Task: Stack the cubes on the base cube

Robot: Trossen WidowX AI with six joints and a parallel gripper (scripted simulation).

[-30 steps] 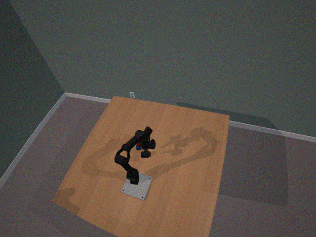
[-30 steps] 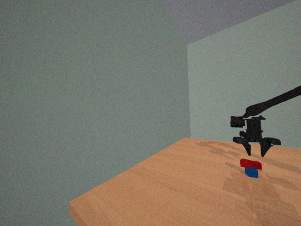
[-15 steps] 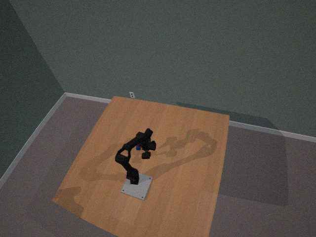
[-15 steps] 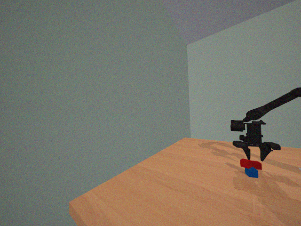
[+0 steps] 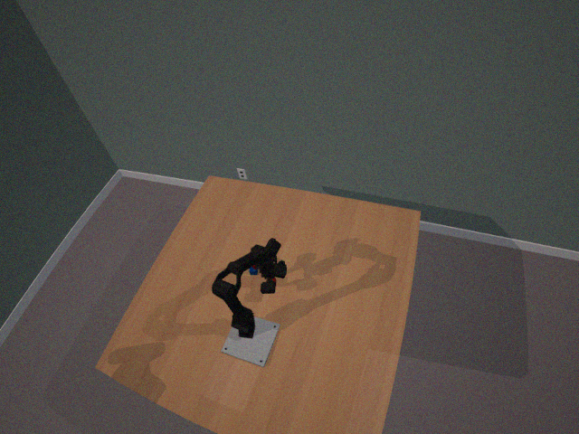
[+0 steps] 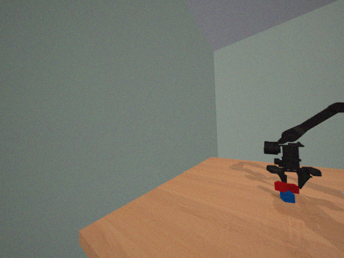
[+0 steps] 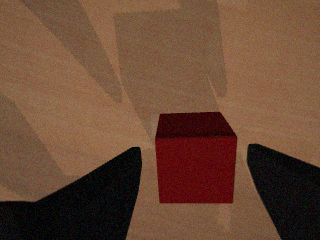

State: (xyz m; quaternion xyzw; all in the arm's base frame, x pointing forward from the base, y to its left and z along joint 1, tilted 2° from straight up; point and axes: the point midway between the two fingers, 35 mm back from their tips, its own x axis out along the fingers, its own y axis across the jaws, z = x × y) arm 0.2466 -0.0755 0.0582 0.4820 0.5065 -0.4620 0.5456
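Filling the near middle of the wrist view, a red cube [image 7: 196, 162] sits on the wooden worktop [image 7: 60, 100], its top face square to the camera and a darker side face visible above. The two dark fingers of the pincer [image 7: 196, 200] stand to either side of it, spread apart, with bare wood showing between each finger and the cube's side faces; nothing is pinched between them. The gap on the left looks a little wider than the one on the right. Beyond the cube, broad grey shadows of the arm fall across the wood.

From the exterior view, the pincer [image 6: 291, 184] hangs pointing straight down with its fingertips level with the red blocks. Red [image 6: 286, 186] shows as a wide band here, so two red cubes may overlap in this line of sight; I cannot tell them apart. Just below it, the blue base cube [image 6: 287, 196] rests on the worktop [image 6: 194, 210]. Whether any red cube sits on the blue one or merely stands in front of it cannot be told from this angle.

In the top view, the arm [image 5: 233, 298] bends up from its grey mounting plate [image 5: 261, 347] and reaches over a speck of blue [image 5: 253, 269]; the cubes are mostly hidden beneath it.
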